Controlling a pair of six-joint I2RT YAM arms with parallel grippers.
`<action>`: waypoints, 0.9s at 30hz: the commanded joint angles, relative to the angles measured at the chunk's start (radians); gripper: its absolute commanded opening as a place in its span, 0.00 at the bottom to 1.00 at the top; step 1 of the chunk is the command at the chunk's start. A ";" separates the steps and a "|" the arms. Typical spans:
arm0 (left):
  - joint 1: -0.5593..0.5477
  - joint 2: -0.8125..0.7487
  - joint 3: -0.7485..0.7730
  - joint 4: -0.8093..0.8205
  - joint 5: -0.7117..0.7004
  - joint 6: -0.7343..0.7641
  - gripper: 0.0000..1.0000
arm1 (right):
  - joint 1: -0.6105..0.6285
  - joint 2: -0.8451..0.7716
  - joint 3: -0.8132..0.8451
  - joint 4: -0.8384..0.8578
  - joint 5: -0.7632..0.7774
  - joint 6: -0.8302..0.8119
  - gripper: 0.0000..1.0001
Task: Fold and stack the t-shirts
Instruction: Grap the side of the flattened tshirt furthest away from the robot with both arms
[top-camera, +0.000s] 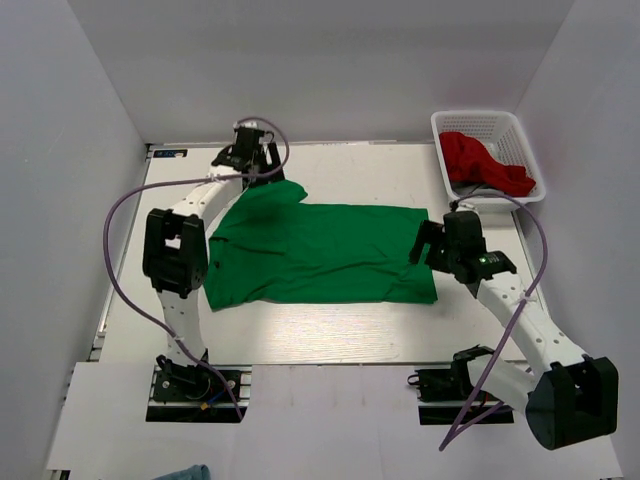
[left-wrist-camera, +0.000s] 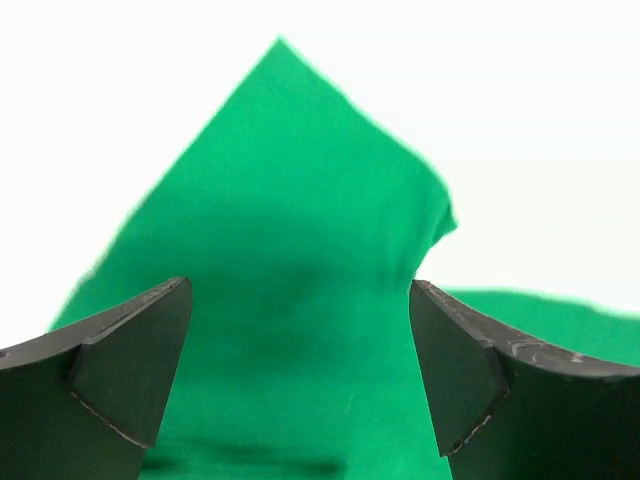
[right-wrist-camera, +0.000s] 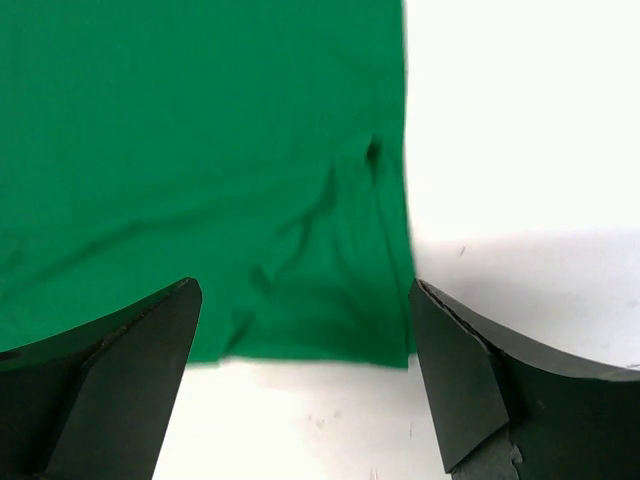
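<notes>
A bright green t-shirt (top-camera: 320, 255) lies spread flat across the middle of the table, one sleeve (top-camera: 280, 195) pointing to the far left. My left gripper (top-camera: 258, 162) hovers open over that sleeve. In the left wrist view the green cloth (left-wrist-camera: 290, 230) fills the gap of the left gripper (left-wrist-camera: 300, 340), and nothing is gripped. My right gripper (top-camera: 427, 246) stands open at the shirt's right edge. The right wrist view has the shirt's corner (right-wrist-camera: 300, 260) just ahead of the right gripper (right-wrist-camera: 303, 335). A red t-shirt (top-camera: 482, 160) lies crumpled in the basket.
A white slatted basket (top-camera: 528, 150) sits at the table's far right corner. Grey walls enclose the table on the left, back and right. Purple cables loop off both arms. Bare white tabletop (top-camera: 330, 330) runs along the near side of the shirt.
</notes>
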 joint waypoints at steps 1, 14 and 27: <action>0.006 0.084 0.218 -0.076 -0.151 0.031 0.99 | -0.003 0.020 0.088 0.032 0.153 0.025 0.90; 0.059 0.441 0.583 -0.038 -0.010 0.041 0.99 | -0.007 0.161 0.205 0.084 0.213 0.021 0.90; 0.059 0.530 0.560 -0.023 0.008 0.088 0.74 | -0.010 0.207 0.197 0.092 0.200 0.022 0.90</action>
